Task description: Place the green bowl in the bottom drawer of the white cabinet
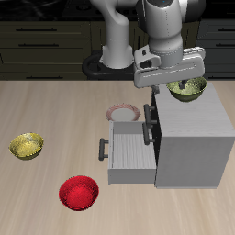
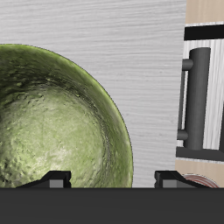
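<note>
Both views show the bottom drawer [image 1: 128, 152] open.

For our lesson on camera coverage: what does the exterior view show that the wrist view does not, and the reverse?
Only the exterior view shows the yellow bowl, the red bowl and the robot arm.

Only the wrist view shows the green bowl's glossy patterned inside close up and the gripper's fingertips.

Both show the green bowl on top of the white cabinet, a dark drawer handle, and the gripper above the bowl.
</note>
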### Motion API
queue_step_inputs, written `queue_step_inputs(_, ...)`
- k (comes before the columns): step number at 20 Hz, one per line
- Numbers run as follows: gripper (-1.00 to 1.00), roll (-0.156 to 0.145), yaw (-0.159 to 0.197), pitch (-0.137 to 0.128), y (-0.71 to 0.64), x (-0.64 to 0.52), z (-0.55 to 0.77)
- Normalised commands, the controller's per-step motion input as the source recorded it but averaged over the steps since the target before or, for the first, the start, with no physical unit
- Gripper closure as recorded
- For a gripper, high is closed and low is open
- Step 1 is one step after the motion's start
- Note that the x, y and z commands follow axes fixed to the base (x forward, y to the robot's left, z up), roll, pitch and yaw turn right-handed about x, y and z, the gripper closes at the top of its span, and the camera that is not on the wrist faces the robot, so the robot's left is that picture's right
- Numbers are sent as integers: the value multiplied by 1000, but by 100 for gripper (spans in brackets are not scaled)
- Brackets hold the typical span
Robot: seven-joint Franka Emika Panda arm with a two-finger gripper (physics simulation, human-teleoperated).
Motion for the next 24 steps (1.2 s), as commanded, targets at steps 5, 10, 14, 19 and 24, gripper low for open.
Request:
queue_step_inputs(5,100,16,-1,-4,-64,-74,-36)
queue_step_inputs(10,100,18,6,3,22,-32,-35)
queue_step_inputs(14,100,-35,-5,-1,-259,-14,-10)
queue_step_inputs(19,100,-47,-14,-25,-393,-63,112)
queue_step_inputs(24,100,-50,-2,-32,-356,-74,127)
